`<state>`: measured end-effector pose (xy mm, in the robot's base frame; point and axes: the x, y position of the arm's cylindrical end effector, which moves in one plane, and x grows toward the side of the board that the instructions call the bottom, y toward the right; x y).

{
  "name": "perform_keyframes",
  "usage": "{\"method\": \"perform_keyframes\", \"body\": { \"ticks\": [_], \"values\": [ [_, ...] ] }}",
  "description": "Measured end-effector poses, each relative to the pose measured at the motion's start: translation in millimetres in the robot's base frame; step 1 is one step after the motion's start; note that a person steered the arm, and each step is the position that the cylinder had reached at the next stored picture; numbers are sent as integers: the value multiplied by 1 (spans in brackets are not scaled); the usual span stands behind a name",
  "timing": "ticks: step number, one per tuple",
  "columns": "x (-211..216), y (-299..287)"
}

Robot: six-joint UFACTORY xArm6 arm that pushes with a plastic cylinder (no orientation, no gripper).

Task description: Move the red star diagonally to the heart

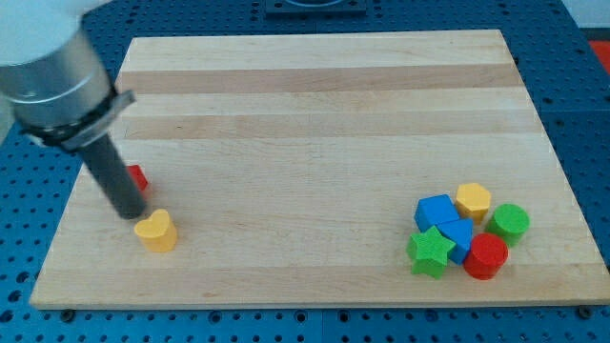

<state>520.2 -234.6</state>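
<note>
Yellow, the heart lay near the wooden surface's bottom left, with my tip just above and to its left. Behind the rod, the red star showed only as a sliver, touching or nearly so. The tool was a bare rod with no jaws, so open or closed I cannot tell.

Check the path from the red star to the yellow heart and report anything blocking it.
No other block lies between them. The red star is mostly hidden behind the rod; my tip sits just below it, at the upper left of the yellow heart. The other blocks are clustered far off at the view's right.
</note>
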Motion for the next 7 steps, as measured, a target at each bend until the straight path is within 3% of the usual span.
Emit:
{"method": "perform_keyframes", "body": {
  "ticks": [2,3,7],
  "values": [
    [0,-27],
    [-38,1],
    [-98,40]
  ]
}}
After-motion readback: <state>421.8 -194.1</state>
